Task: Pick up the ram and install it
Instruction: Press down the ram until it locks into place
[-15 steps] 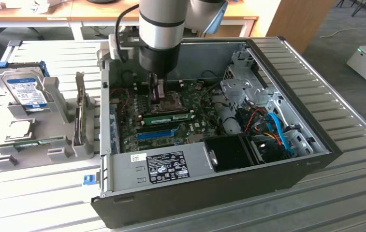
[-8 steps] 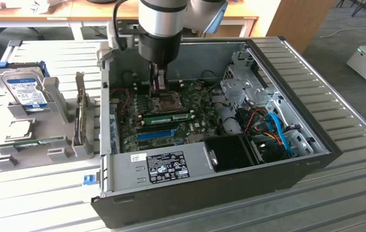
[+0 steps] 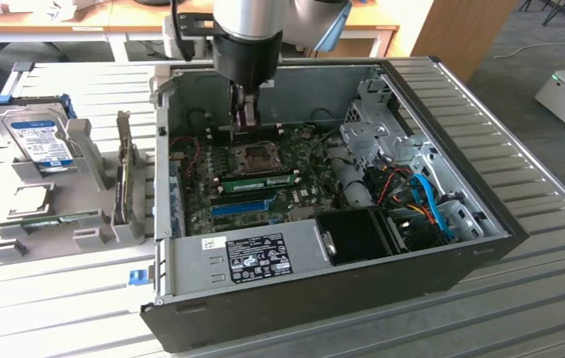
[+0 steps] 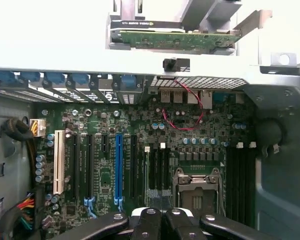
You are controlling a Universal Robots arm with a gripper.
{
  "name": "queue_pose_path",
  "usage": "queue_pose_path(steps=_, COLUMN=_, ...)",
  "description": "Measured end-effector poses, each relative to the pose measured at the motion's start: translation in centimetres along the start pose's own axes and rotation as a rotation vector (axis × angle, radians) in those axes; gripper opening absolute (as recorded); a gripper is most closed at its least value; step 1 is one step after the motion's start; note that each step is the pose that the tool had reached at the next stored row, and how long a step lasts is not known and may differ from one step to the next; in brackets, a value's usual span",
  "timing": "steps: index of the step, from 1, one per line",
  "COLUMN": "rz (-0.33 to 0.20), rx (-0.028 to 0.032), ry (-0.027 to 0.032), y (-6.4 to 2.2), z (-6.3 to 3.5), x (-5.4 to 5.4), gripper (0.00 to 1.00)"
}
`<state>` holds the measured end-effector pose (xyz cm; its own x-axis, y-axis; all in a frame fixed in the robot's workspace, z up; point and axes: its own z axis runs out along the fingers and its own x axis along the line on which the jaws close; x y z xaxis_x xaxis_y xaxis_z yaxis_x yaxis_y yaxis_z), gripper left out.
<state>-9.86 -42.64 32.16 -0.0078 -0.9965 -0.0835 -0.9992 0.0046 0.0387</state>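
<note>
Ram (image 3: 262, 180) is lying long and level in a motherboard slot inside the open computer case (image 3: 481, 246). It is showing as a narrow, thin green stick with small dark chips along its length. In the exterior view it is sitting just at 6 o'clock of the CPU socket (image 3: 259, 155). The bright blue expansion slot (image 3: 237, 206) is running parallel to it a little further toward 6 o'clock. The stick is spanning about the same length as the neighbouring slots, and it is looking level from end to end. Whether its end clips are closed cannot be told.

The gripper (image 3: 246, 123) is hanging straight down from the arm (image 3: 247, 37) at 12 o'clock of the socket, above the motherboard (image 3: 302, 198) and near the case's rear wall. Its fingers are looking drawn together into one narrow column, and nothing green is showing between them. In the wrist view the black knuckles are lying pressed side by side over the board. The gripper is standing clear of the ram, with the socket between the two.

Outside the case, at 9 o'clock in the exterior view, a grey holder rack (image 3: 83, 239) is standing on the slatted table (image 3: 53, 313). It is carrying a silver hard drive (image 3: 38, 142) with a blue-white label, an upright expansion card (image 3: 123, 179), and another narrow green board (image 3: 48, 221) lying flat near its front.
</note>
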Motion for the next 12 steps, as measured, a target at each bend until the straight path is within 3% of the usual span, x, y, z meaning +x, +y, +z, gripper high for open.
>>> queue_pose_path(steps=12, rz=0.000, rx=0.0000, ry=0.0003, y=0.07, z=-1.70, x=-0.1, gripper=0.11)
